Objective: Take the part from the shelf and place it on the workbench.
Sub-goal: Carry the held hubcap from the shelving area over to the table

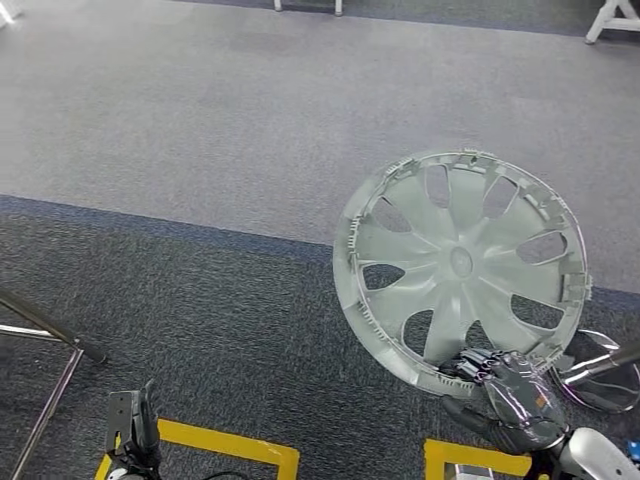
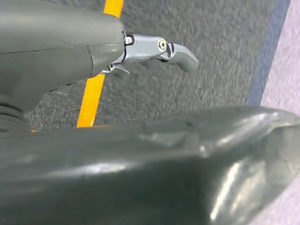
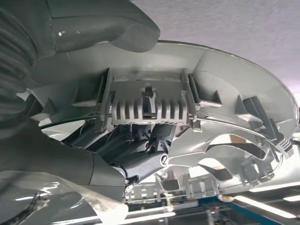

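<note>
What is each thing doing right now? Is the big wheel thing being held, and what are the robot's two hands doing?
Hubcap: held up off the carpet, tilted, gripped at its lower rim.
Right hand: holds the hubcap's rim, fingers behind the spokes.
Left hand: down low over the carpet, holding nothing; whether its fingers are spread or curled cannot be told.
Carpet: flat, with yellow tape lines.

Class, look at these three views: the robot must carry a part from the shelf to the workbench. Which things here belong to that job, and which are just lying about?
Belongs to the job:
- wheel cover, the part
- right hand, gripping its lower rim

Just lying about:
- left hand, holding nothing
- yellow floor tape
- metal stand legs
- white furniture legs
</note>
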